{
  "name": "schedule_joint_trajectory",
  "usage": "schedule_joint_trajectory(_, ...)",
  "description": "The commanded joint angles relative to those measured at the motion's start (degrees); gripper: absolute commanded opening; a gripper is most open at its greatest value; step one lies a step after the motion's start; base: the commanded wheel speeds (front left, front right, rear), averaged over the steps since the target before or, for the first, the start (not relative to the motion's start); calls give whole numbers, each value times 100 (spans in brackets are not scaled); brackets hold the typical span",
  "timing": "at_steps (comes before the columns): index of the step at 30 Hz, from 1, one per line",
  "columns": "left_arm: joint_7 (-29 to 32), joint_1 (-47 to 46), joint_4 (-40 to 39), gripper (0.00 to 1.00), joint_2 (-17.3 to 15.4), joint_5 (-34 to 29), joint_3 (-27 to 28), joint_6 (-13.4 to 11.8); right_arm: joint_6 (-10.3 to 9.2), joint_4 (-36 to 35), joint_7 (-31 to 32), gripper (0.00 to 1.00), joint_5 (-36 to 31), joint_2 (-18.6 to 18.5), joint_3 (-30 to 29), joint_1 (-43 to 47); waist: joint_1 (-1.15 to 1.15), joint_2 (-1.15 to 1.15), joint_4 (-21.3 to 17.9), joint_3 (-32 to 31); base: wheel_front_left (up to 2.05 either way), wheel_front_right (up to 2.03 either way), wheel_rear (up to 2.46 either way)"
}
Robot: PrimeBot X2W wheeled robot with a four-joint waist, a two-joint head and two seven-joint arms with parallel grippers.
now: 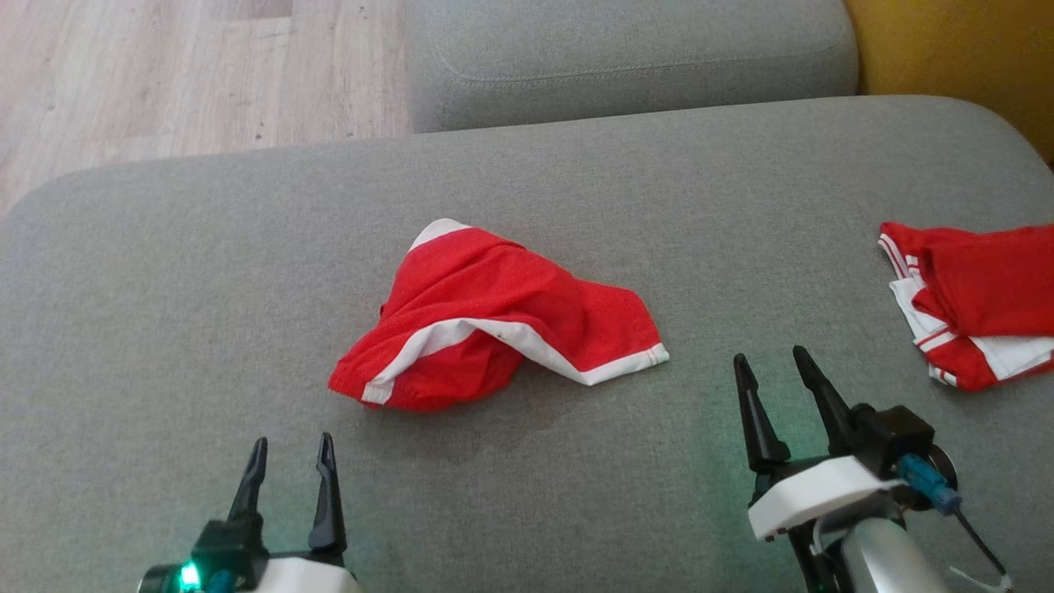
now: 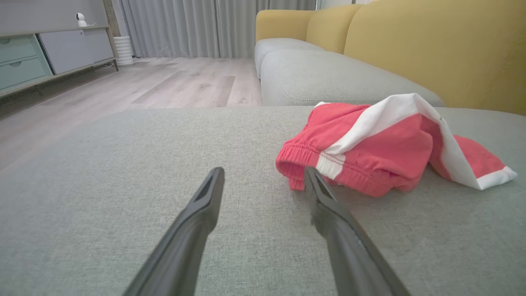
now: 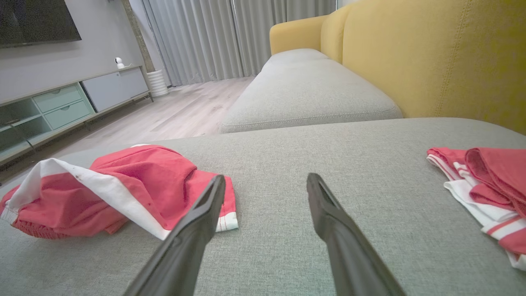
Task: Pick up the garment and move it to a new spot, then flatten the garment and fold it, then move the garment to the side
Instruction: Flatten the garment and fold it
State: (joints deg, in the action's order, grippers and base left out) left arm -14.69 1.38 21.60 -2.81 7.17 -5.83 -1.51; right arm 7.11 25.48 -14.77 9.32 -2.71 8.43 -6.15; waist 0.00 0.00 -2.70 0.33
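Head view puts the garment (image 1: 494, 317), red shorts with white trim, in a crumpled heap near the middle of the grey cushion (image 1: 165, 288). One leg trails toward 4 o'clock and the elastic waistband is bunched toward 7 o'clock. Nothing touches it.

The left gripper (image 1: 294, 445) hovers near the heap at its 7 o'clock, fingers spread wide and empty. In the left wrist view the waistband lies just beyond one fingertip. The right gripper (image 1: 771, 359) stands at the garment's 4 o'clock, near the trailing hem, likewise wide apart and holding nothing.

Further out, at 3 o'clock by the picture's edge, a second red-and-white garment (image 1: 972, 305) lies loosely folded.

As I judge it, the task is at its very start. The garment is not yet picked up, so the move to a new spot, the flattening, the fold and the shift aside all remain.
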Motion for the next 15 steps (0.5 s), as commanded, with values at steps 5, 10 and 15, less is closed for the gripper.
schedule_joint_trajectory(5,-31,-320,-146,100,-8,833,-80,466,37,-141,-23,100,4,-17,129,-123,0,0,-80,99,0,0,0)
schedule_joint_trajectory(10,-31,-534,95,100,-8,1793,-306,756,37,-150,-23,100,14,-17,125,-167,0,0,-171,316,0,0,0)
schedule_joint_trajectory(15,-31,-844,369,100,-8,2613,-501,879,37,-172,-23,100,-21,-17,83,-245,0,0,-235,568,0,0,0)
